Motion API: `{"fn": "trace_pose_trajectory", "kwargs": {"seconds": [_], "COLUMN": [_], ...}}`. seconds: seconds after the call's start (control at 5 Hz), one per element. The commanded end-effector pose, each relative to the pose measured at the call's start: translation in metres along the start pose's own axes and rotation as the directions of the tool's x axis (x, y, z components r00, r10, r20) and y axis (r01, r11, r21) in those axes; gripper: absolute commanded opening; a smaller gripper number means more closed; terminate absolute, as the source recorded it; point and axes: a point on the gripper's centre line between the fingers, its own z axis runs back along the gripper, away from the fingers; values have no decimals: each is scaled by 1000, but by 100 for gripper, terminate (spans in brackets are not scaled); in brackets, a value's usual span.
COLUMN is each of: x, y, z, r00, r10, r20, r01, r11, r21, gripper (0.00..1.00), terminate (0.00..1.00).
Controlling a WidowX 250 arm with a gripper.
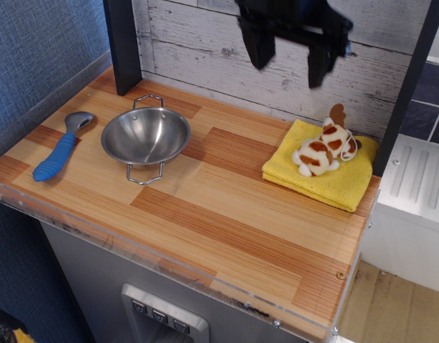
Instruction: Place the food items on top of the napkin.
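**Claw raised and empty above the counter; food on the napkin**

The black two-fingered claw (287, 50) hangs at the top edge of the only view, in front of the whitewashed plank wall (198, 53). Its jaws stand wide apart with nothing between them, and it touches nothing. The fingers are motion-blurred, so their exact tips are hard to make out.

Well below it and to the right, the small cream-white lumpy food cluster with orange-brown patches (323, 150) rests on top of the folded bright yellow fuzzy napkin (334, 182). A small brown stub sticks up at the cluster's far end. The napkin lies flat at the right rear of the striped wooden counter (227, 214).

Toward the left, well apart from the napkin, sits the round steel bowl with two wire handles (146, 136). Just left of it lies the spoon with a blue ribbed handle and grey scoop (61, 146).
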Motion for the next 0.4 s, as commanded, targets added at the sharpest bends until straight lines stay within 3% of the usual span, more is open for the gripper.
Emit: {"fn": "trace_pose_trajectory", "kwargs": {"seconds": [0.0, 0.2], "x": [-13, -13], "y": [-3, -3], "z": [22, 22], "r00": [999, 999], "r10": [6, 6], "r20": [49, 49], "r01": [-6, -6], "r11": [1000, 1000], "r21": [2, 2], "gripper": [100, 100], "terminate": [0, 100]}}
